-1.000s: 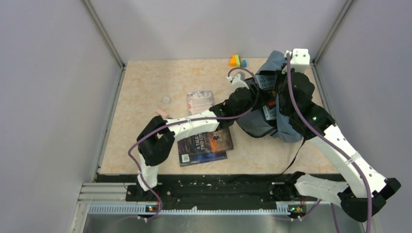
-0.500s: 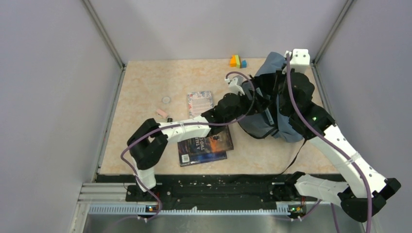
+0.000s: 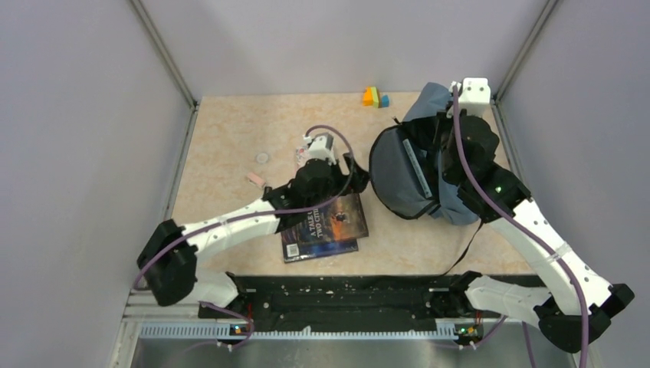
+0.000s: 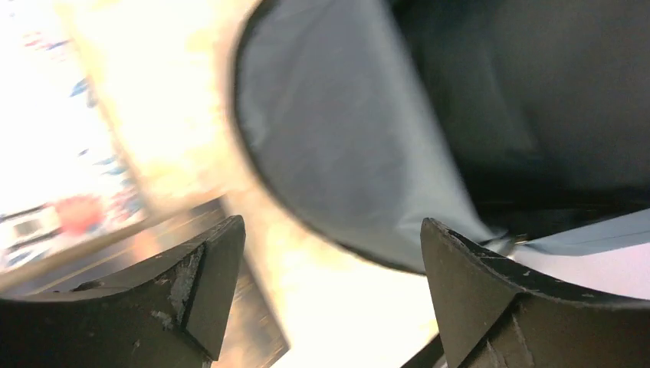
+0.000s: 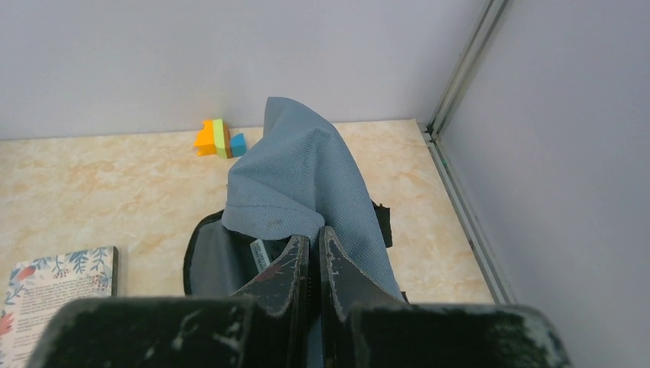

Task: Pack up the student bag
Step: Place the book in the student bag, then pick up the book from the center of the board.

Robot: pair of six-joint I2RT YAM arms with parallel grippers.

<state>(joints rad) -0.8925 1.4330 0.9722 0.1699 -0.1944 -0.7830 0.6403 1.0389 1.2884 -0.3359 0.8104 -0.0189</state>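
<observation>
- Beige marbled tabletop (image 3: 230, 138) between pale lilac walls (image 3: 77, 153).
- Left gripper (image 4: 329, 230) spread, empty; large grey-blue fabric backpack (image 4: 322, 153) just ahead.
- Right gripper (image 5: 314, 244) pinches its raised fabric.

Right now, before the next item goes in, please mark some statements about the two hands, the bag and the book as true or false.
1. The right hand is shut on fabric of the student bag. True.
2. The left hand grips a book. False: it is open and holds nothing.
3. The dark book lies inside the bag. False: it lies on the table, outside the bag.
4. The coloured blocks stand at the table's far edge. True.
5. The bag's mouth is zipped shut. False: it gapes open.
</observation>
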